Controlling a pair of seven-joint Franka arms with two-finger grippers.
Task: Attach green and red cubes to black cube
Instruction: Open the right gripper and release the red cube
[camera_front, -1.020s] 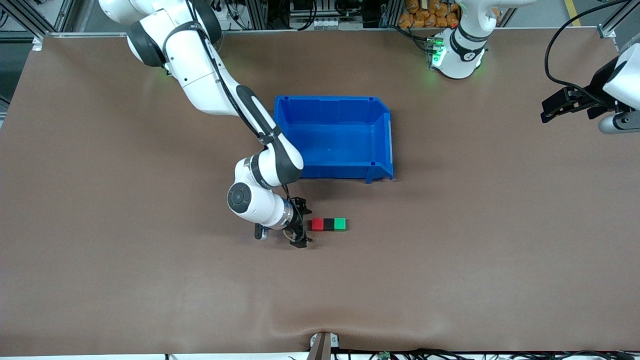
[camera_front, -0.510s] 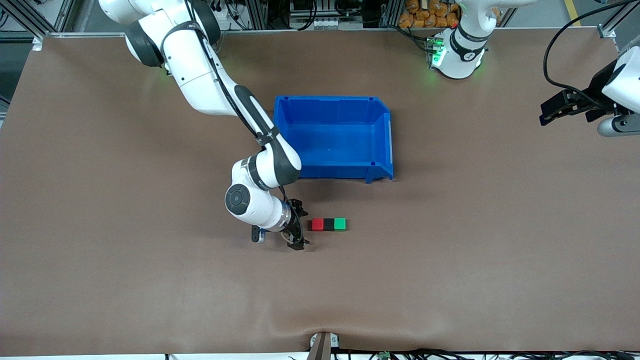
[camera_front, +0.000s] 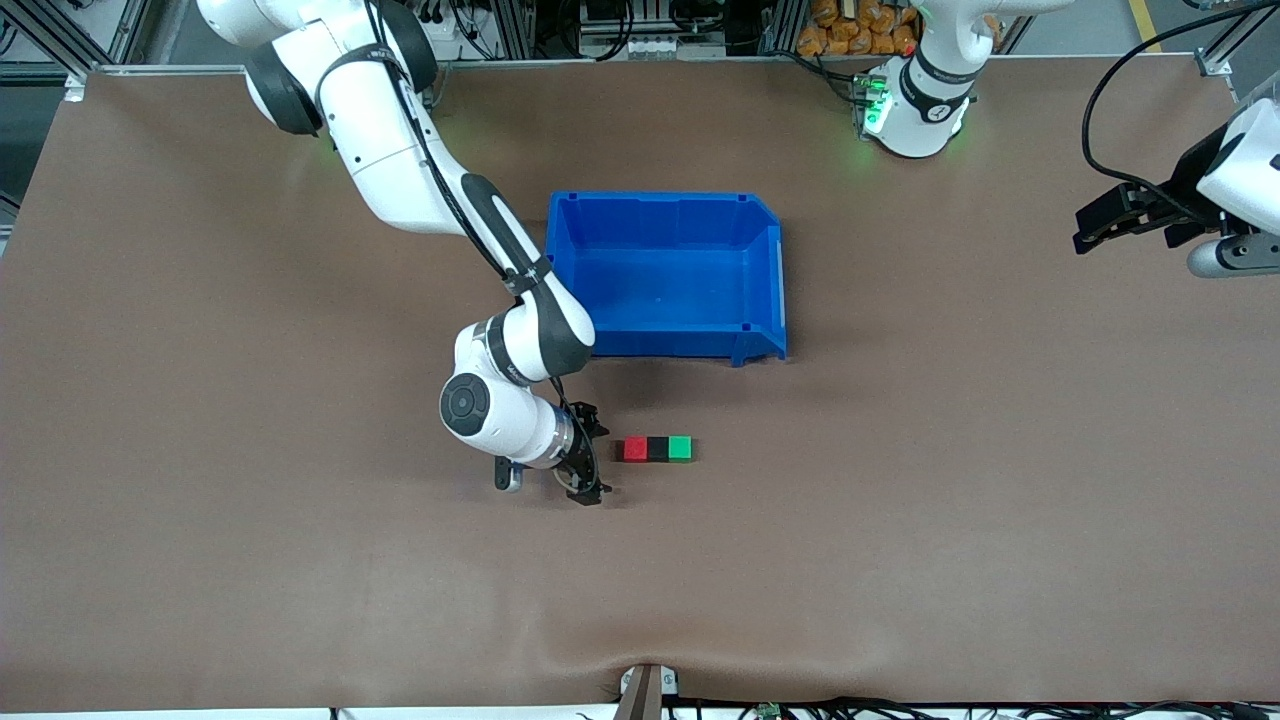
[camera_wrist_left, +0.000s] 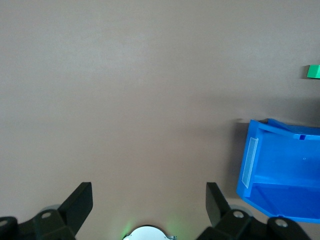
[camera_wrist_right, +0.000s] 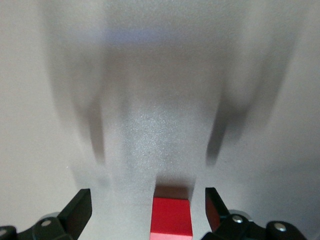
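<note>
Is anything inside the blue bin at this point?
Nothing shows in the blue bin; its floor looks bare in the front view. The inner face of its wall nearest the camera is hidden. The red cube, black cube and green cube sit outside, nearer the camera.

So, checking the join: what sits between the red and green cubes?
The black cube, touching the red cube and green cube in one row, per the front view.

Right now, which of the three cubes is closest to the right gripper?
The red cube, at the row's end facing the open right gripper. The black cube sits in the middle; the green cube ends the row.
</note>
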